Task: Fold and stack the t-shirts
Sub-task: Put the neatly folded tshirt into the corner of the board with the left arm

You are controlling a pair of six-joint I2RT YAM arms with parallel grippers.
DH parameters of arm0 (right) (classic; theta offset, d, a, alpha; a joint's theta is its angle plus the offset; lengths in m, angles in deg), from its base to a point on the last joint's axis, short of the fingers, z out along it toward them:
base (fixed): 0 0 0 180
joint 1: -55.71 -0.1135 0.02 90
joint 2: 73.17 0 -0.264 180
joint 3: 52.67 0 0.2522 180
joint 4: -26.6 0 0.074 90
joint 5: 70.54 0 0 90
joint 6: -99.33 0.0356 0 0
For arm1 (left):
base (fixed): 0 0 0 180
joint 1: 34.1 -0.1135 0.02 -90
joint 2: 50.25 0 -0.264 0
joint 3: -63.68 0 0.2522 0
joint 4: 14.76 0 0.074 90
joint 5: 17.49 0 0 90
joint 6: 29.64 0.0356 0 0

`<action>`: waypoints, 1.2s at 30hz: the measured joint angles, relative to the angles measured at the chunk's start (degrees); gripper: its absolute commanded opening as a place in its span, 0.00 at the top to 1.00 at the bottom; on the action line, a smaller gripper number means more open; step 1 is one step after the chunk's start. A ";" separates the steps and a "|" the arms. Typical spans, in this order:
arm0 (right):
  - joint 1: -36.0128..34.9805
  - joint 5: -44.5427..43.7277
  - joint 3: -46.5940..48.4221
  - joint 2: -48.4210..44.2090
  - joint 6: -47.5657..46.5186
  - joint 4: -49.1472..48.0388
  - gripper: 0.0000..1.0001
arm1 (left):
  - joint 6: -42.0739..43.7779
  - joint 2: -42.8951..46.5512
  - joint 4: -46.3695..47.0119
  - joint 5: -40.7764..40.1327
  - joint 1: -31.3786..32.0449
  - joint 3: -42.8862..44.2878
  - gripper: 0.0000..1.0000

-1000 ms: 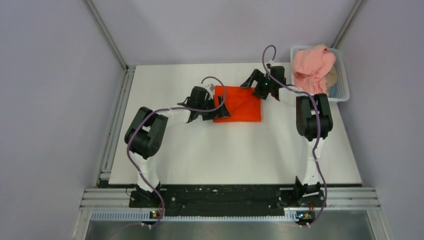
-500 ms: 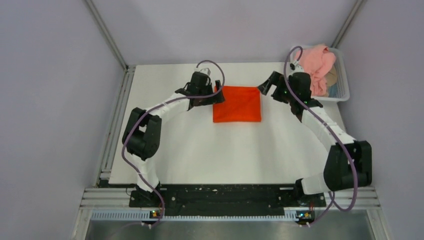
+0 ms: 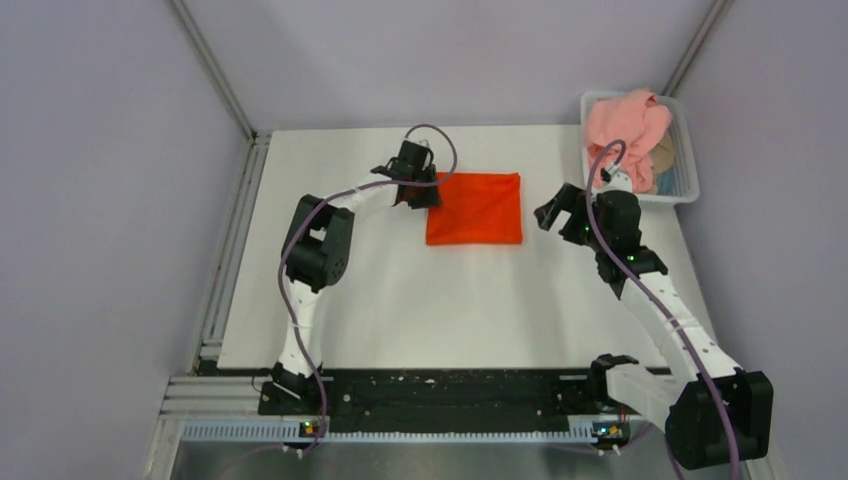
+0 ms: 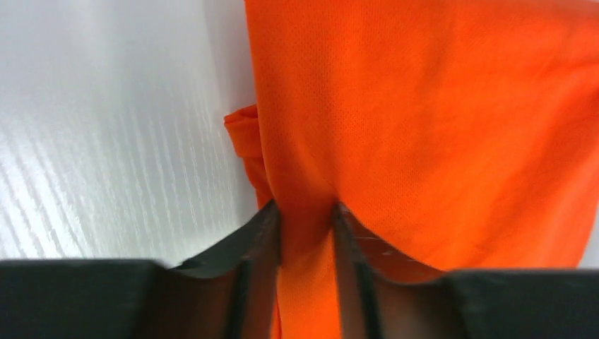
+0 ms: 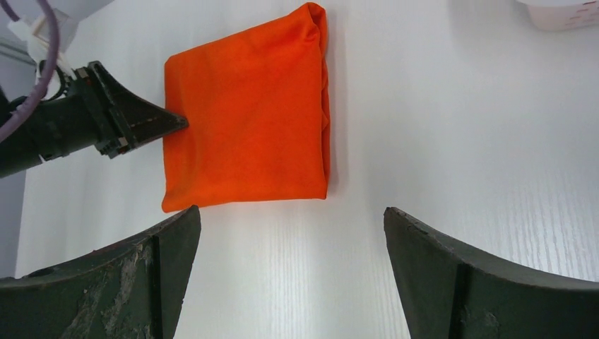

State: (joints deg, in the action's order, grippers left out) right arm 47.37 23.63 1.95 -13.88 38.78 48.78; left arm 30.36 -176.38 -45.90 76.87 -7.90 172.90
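The orange-red t-shirt (image 3: 475, 208) lies folded into a flat rectangle on the white table, far of centre. My left gripper (image 3: 430, 193) sits at the middle of the shirt's left edge, shut on a pinch of the orange cloth (image 4: 424, 106) that runs up between its fingers (image 4: 305, 208). My right gripper (image 3: 556, 205) hovers open just right of the shirt, nothing between its fingers (image 5: 291, 219). In the right wrist view the folded shirt (image 5: 244, 120) lies ahead, with the left gripper (image 5: 176, 121) at its left edge. The pale pink t-shirt (image 3: 625, 130) is heaped in the basket.
A white mesh basket (image 3: 688, 170) stands at the table's far right corner, its edge just visible in the right wrist view (image 5: 558, 10). Bare white table (image 3: 450, 300) stretches from the shirt to the near edge. Grey walls enclose the table.
The left gripper moved to the middle of the shirt's left edge and closed on the cloth. The right arm drew back from the shirt toward the near right, staying open.
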 measured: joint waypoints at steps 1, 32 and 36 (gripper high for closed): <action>0.00 -0.07 -0.02 -0.57 -0.11 -0.04 0.01 | -0.13 -0.70 -0.22 0.24 0.00 0.52 0.82; 0.00 -9.31 -1.49 3.13 -2.08 -0.79 0.01 | 31.89 -5.84 -5.42 -32.00 -26.01 12.15 1.00; 0.00 -9.75 -1.49 4.00 -2.12 -1.20 0.01 | 35.89 -10.01 -3.98 -31.23 -29.40 19.56 1.00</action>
State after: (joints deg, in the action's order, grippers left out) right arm 47.37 13.88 0.46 -9.88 36.66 47.58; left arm 66.25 -186.39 -49.88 45.63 -37.30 192.46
